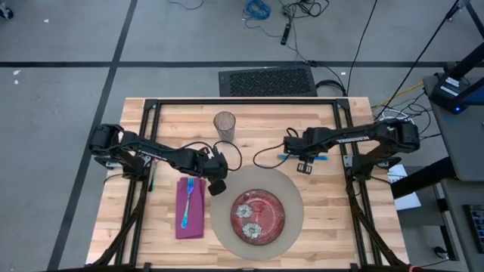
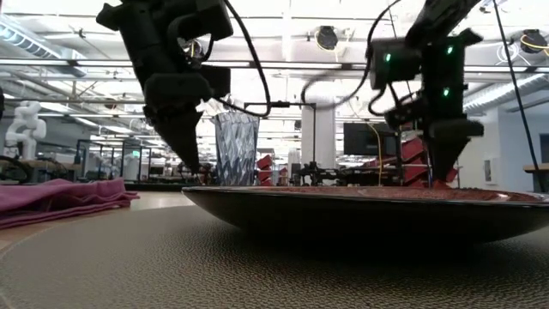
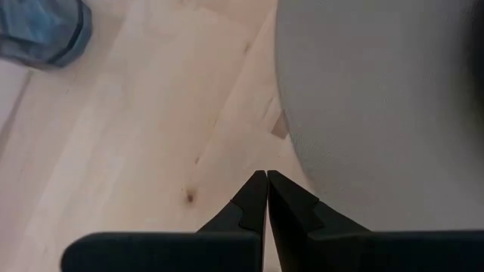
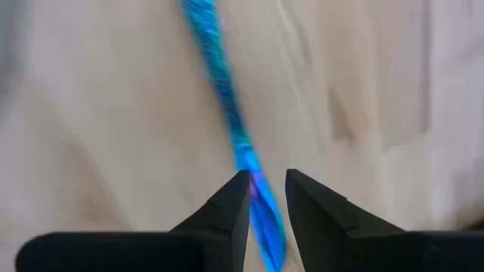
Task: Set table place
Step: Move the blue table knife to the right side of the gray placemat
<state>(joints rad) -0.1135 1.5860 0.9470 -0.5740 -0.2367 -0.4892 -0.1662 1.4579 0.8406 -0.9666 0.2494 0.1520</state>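
High view shows your right pincer (image 1: 305, 165) over a blue utensil (image 1: 302, 159) just beyond the far right edge of the mat (image 1: 291, 227); the right wrist view shows the slim, glossy blue metal handle (image 4: 227, 98) running between the two dark fingers, which stand narrowly apart above it. They do not pinch it yet. You appear to be at the step of fetching this piece of cutlery; next you would need a firm pinch on the thin handle, a clean lift, and a placing beside the mat on its right.

The mat is big, round, grey-tan and finely textured; on it sits a smaller red patterned plate (image 1: 258, 214), shallow and shiny. Left of the mat lies a soft purple napkin (image 1: 190, 208) carrying blue and pink cutlery (image 1: 187, 202). Beyond the mat stands a faceted clear glass (image 1: 224, 125). Your left pincer (image 1: 218, 186), pressed together and empty, hangs at the mat's left edge over the pale plank tabletop (image 1: 333, 249).
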